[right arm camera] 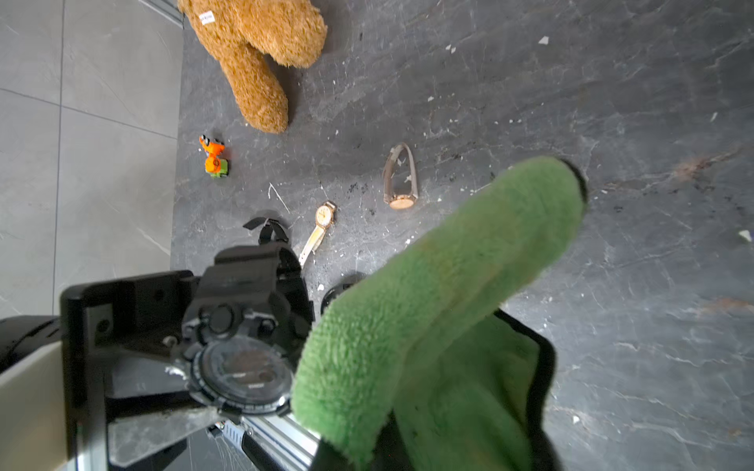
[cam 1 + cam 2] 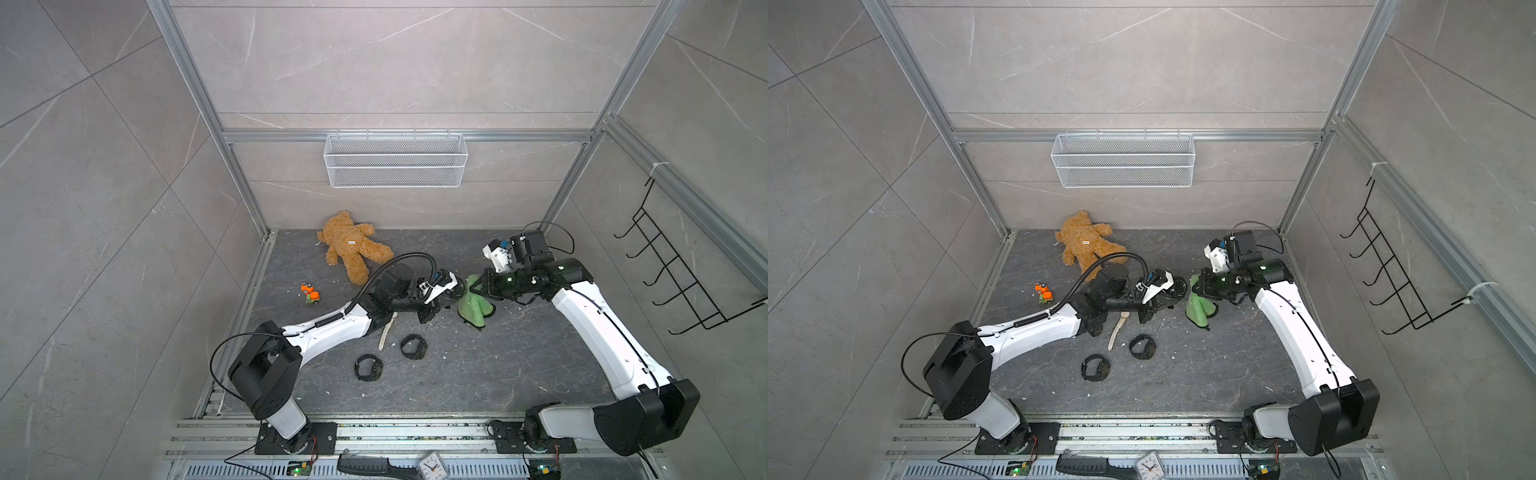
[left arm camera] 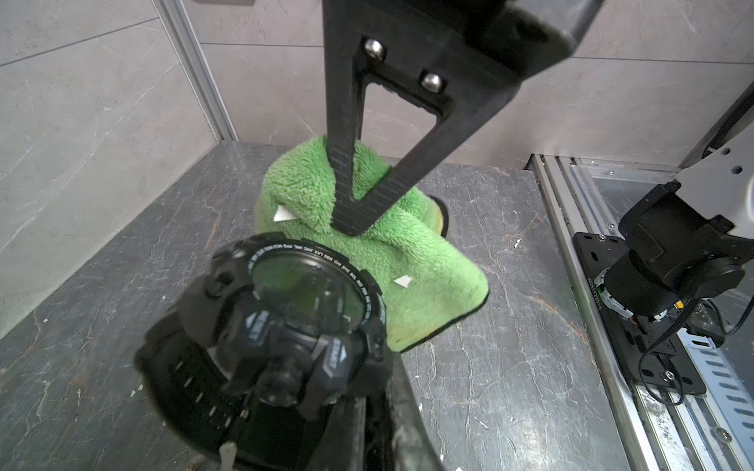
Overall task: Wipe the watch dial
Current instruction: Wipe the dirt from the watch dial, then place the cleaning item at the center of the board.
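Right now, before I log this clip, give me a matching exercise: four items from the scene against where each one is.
Items:
1. black watch
2. green cloth
3. teddy bear
4. comb

Places:
A. on the front rail, beside a small clock
B. held in the right gripper
C. lying near the back wall
D. held in the left gripper

Pairs: 1-D, 2-B, 3-C, 4-A

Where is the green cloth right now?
The green cloth hangs from the shut right gripper at mid-table in both top views, right beside the black watch held in the shut left gripper.
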You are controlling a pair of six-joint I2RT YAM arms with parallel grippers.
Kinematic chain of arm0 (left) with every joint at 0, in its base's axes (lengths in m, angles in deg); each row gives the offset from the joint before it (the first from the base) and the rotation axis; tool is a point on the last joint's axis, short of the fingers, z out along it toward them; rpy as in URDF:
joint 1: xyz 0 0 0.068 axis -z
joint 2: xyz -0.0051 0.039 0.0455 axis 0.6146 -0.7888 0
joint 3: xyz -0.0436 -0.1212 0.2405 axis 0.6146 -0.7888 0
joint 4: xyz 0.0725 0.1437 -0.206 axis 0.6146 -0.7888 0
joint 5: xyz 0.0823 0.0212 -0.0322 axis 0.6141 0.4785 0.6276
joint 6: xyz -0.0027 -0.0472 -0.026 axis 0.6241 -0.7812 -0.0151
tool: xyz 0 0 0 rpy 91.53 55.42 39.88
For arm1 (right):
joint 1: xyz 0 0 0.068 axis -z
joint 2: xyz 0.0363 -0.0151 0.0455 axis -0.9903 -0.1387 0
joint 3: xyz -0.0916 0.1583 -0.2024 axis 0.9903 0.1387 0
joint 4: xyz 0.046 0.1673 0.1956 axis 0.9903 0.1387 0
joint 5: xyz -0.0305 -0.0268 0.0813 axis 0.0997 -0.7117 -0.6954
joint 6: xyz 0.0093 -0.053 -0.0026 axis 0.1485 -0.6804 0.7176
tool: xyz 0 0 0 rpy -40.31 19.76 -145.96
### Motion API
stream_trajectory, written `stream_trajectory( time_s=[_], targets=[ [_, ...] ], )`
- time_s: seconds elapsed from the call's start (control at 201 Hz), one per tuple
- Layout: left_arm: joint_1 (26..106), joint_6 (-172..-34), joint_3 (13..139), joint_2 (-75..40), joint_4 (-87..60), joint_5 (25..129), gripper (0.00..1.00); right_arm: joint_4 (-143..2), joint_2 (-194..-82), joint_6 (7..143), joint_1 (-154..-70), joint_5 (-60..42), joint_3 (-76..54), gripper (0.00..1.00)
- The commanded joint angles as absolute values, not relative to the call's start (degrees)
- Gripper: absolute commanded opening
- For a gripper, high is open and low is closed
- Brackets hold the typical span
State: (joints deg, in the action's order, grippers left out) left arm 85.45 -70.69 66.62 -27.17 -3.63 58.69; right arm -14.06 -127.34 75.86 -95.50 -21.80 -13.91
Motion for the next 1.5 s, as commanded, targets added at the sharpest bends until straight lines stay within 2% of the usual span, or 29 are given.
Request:
stream_trajectory(
  time_s=[0.0, 0.214, 0.572, 0.597, 0.687, 0.791, 0.851, 1.025, 1.155, 1.21, 1.309, 1.498],
  targets=[
    [85.6, -70.1, 68.7, -24.8, -1.1, 57.6, 0.00, -10.1, -124.3, 73.2, -95.4, -20.8, -15.4, 0.00],
    [85.6, -70.2, 67.8, -24.1, -1.1, 58.2, 0.00, -0.3, -126.4, 75.8, -95.4, -2.7, -13.7, 0.00],
    [85.6, -71.2, 65.2, -22.0, -0.9, 58.5, 0.00, -4.1, -135.8, 83.9, -95.4, 1.9, -11.1, 0.00],
    [85.6, -71.2, 65.1, -21.8, -1.0, 58.6, 0.00, -4.4, -136.8, 83.9, -95.4, 1.9, -11.2, 0.04],
    [85.6, -71.3, 64.3, -20.9, -1.3, 59.3, 0.00, -5.3, -139.8, 83.9, -95.4, 1.3, -11.4, 0.30],
    [85.6, -71.4, 63.2, -19.4, -1.4, 60.1, 0.00, -7.0, -138.4, 84.1, -95.4, 1.6, -10.1, 0.48],
    [85.6, -71.5, 62.7, -18.7, -1.6, 60.6, 0.00, -6.6, -137.5, 83.8, -95.4, 3.0, -9.7, 0.54],
    [85.6, -71.5, 61.5, -17.5, -1.9, 61.3, 0.00, -5.1, -137.7, 83.7, -95.4, 6.8, -7.3, 0.54],
    [85.6, -71.8, 61.3, -17.2, -2.0, 61.4, 0.00, -2.5, -139.0, 86.0, -94.7, 24.6, -7.7, 0.55],
    [85.6, -72.0, 61.4, -17.1, -2.2, 61.4, 0.00, -0.7, -140.5, 86.0, -93.1, 28.5, -10.2, 0.55],
    [85.6, -71.7, 61.3, -16.8, -3.0, 61.3, 0.00, 0.6, -141.7, 85.3, -92.2, 27.3, -13.9, 0.55],
    [85.6, -72.2, 60.1, -15.3, -2.7, 62.3, 0.00, -2.4, -138.1, 84.6, -92.5, 14.8, -11.0, 0.56]
  ],
)
